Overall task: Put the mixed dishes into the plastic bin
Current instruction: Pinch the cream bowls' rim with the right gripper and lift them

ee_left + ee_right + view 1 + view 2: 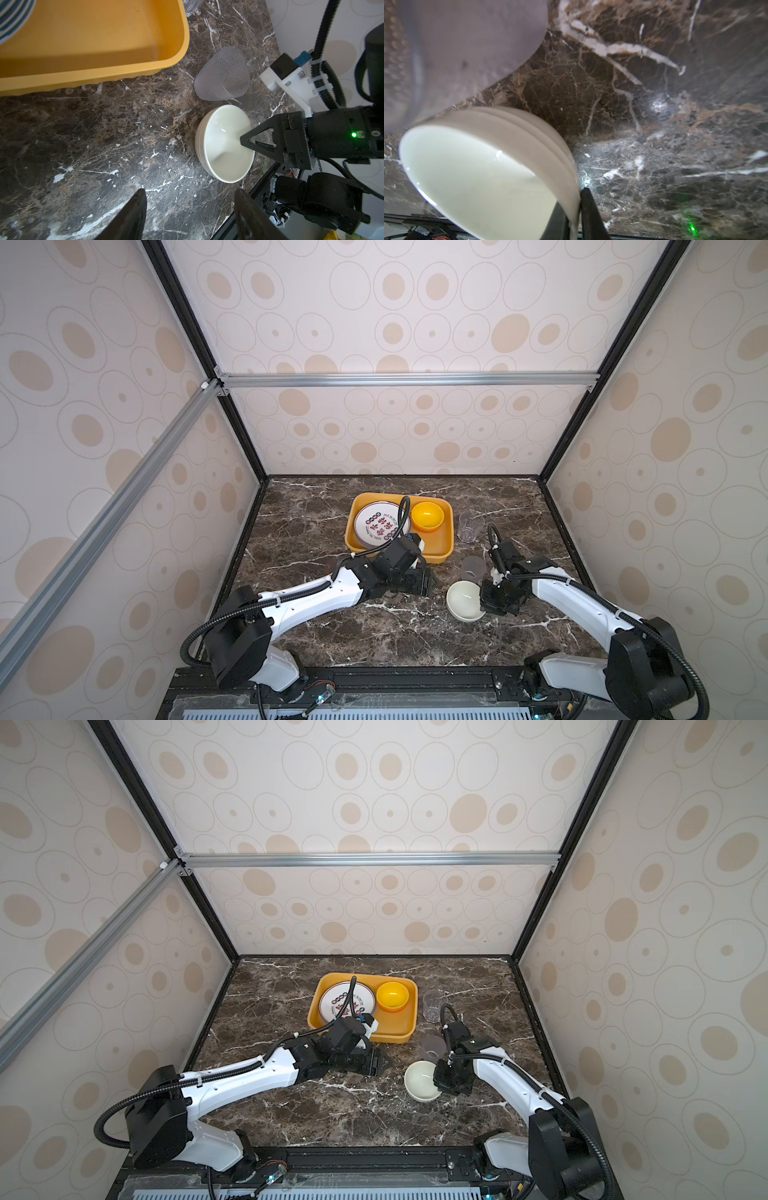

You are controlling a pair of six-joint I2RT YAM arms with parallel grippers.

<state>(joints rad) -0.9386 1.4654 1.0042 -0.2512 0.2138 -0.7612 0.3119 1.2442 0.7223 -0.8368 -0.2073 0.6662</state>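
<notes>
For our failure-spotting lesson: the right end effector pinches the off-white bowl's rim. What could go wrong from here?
1. The right end effector grips the glossy off-white bowl at one rim spot; it may slip or swing when lifted.
2. The greyish cup stands right beside it and could be knocked over.
3. The open left end effector hangs by the plastic bin's near wall; the two end effectors could collide on the way in.

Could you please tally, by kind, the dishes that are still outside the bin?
Bowls: 1, the off-white bowl
Cups: 2, the clear cup and the grey cup
Plates: 0
Total: 3
</notes>
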